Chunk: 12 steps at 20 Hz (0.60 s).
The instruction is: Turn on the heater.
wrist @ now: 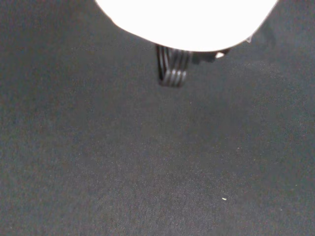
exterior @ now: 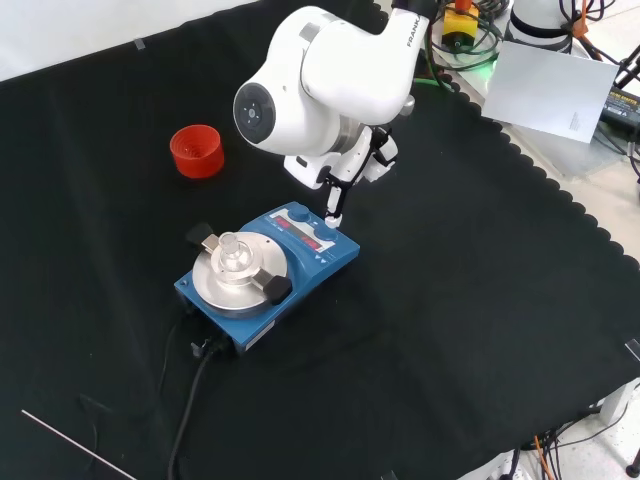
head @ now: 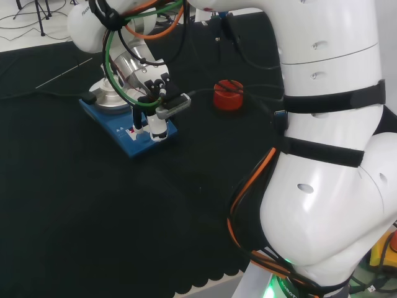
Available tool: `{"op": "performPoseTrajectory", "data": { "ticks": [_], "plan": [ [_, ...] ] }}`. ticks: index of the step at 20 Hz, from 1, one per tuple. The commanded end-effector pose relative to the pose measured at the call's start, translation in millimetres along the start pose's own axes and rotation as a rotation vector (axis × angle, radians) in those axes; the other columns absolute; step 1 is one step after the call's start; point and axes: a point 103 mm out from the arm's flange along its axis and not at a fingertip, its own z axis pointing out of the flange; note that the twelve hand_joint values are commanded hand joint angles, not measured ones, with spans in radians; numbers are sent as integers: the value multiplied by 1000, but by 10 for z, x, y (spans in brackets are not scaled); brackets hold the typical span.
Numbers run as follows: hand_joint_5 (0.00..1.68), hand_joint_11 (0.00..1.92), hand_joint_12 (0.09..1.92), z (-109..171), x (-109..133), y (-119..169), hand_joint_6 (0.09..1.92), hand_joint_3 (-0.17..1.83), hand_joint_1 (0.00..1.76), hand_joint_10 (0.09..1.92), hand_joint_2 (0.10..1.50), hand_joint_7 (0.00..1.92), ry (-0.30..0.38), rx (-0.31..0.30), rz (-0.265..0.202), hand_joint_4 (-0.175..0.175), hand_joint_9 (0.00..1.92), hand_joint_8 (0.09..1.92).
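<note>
The heater is a blue box with a round silver plate and a control panel on the side toward the arm. A small clear piece stands on the plate between two black clamps. The hand hangs over the panel, and one straight finger points down with its tip on or just above the controls. In the head view the hand covers the near right end of the heater, fingertips at the panel. In the wrist view a black ribbed finger shows over black cloth.
A red ribbed cup stands on the cloth, left of the arm in the front view and right of the heater in the head view. The heater's black cable runs toward the front edge. A thin rod lies nearby.
</note>
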Motion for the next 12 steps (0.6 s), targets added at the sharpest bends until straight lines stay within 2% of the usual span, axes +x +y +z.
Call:
{"op": "performPoseTrajectory", "data": {
  "ticks": [1,12],
  "plan": [
    [431,1920,1920,29,-41,15,101,1406,1578,1769,494,1842,4,3,-4,-3,1920,1803],
    [440,1920,1920,33,5,79,101,1407,1579,1770,493,1842,-15,18,22,-3,1920,1802]
  ]
}}
